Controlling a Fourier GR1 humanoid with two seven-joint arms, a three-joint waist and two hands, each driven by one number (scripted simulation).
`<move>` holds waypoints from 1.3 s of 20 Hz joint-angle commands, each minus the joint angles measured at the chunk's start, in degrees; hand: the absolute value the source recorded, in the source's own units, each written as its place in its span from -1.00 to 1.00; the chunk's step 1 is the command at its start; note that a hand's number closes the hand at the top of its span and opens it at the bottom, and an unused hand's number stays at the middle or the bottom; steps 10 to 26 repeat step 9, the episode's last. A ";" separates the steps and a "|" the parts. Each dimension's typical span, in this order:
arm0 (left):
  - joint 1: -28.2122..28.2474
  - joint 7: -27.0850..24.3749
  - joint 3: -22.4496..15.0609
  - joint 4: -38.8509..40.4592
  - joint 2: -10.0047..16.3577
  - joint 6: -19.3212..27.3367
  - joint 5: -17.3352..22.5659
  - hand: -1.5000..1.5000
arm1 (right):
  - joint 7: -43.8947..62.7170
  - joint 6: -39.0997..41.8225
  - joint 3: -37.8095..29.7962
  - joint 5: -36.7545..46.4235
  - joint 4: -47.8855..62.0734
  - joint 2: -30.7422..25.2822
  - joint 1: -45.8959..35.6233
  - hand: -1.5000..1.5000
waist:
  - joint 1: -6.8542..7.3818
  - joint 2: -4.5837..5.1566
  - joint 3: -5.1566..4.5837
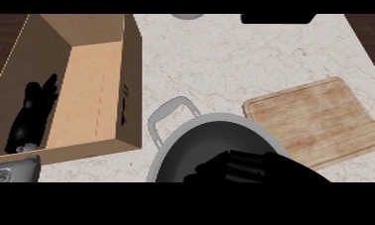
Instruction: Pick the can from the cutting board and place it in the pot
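Lowering the can into the pot (212,132) is the step in hand, as far as you can judge it. Your right hand (245,167) sits at the lower middle of the frame, over the near half of the pot, with its fingers curled together. The can itself does not show. The cutting board (311,120) at the right of the frame carries nothing, so the can is most likely hidden inside that curled hand (you cannot confirm it from this view).

To do this well, carry the hand a little further up the frame, so it hangs over the middle of the pot's dark floor and not over the near rim. Bring it down straight and hold the can upright, so it meets the floor flat. Open the fingers only once the can is low inside the wall; a release from above the rim risks it tipping or rolling. Mind the looped handle (176,100) at the pot's upper left, and lift the hand out straight up so the fingers do not knock the can over.

Your left hand (33,112) rests open, fingers up, at the left of the frame over the cardboard box (95,95). It is well apart from the pot and needs no part in this.
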 commanded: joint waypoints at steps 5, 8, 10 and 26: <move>2.08 -1.50 1.85 -0.63 1.42 -2.20 1.96 0.00 | -3.32 -5.12 -12.61 -10.76 7.63 7.22 2.85 -1.00 | 0.06 0.06 0.07; -0.30 1.62 1.23 -0.22 1.15 -1.74 0.97 0.00 | 0.98 -5.28 -18.91 -16.02 10.18 8.24 -1.96 -1.00 | -0.05 0.00 0.03; -0.43 -3.18 1.48 3.52 1.03 -0.82 0.10 0.00 | -3.48 -3.47 -22.76 -17.80 14.87 7.18 -2.06 -1.00 | -0.10 0.22 0.03; -0.43 -3.18 1.48 3.52 1.03 -0.82 0.10 0.00 | -3.48 -3.47 -22.76 -17.80 14.87 7.18 -2.06 -1.00 | -0.10 0.22 0.03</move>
